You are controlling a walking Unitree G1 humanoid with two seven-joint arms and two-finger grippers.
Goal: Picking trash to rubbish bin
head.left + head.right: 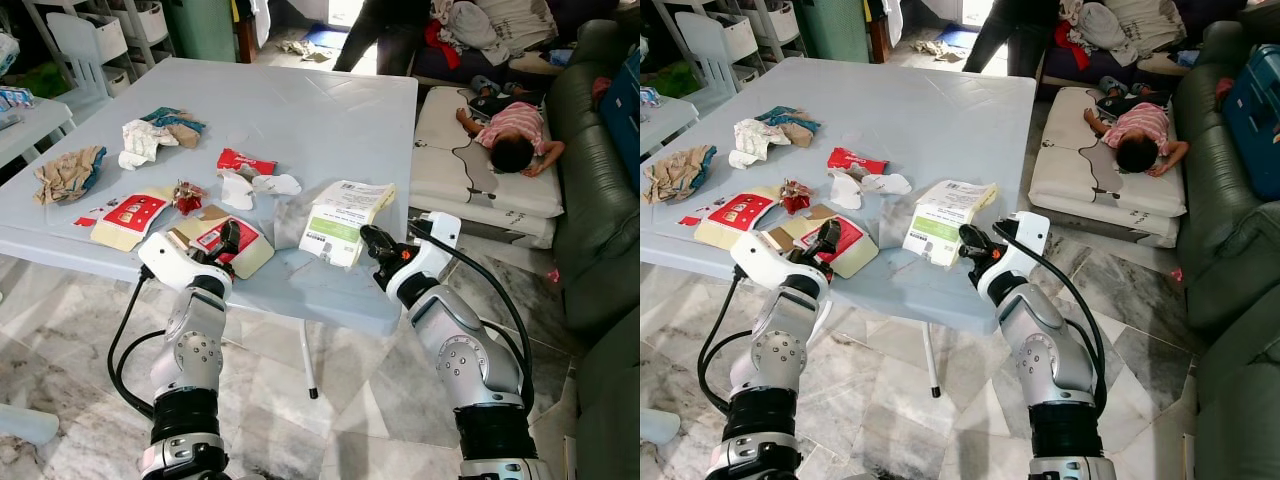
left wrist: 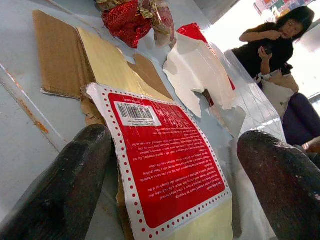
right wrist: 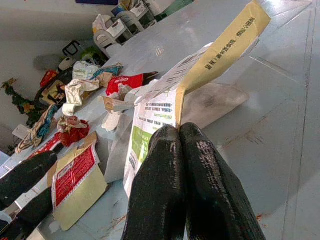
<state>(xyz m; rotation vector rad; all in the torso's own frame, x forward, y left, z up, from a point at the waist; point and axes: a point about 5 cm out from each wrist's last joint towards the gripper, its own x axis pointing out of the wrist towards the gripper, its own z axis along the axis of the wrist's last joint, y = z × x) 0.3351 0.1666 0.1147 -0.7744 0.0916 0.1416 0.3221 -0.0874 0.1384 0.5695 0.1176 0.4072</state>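
**Trash spread on the table, both tools at its near edge**

Left tool (image 2: 170,200) spread wide astride the red-labelled cardboard packet (image 1: 222,243), flat on the table (image 1: 300,110). Right tool (image 1: 372,243) pinched tight, fingers (image 3: 180,165) together on the near edge of the white-and-green paper bag (image 1: 340,220), lying beside crumpled wrappers (image 1: 150,135).

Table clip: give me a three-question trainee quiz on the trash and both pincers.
1. True or false: the right pincer is shut at the edge of the green-and-white leaflet.
2. The left pincer straddles: A) a crumpled tissue B) the red label C) a bottle
3. Fill in: the table is light ___.

Key: 1 true; 2 B; 3 blue.
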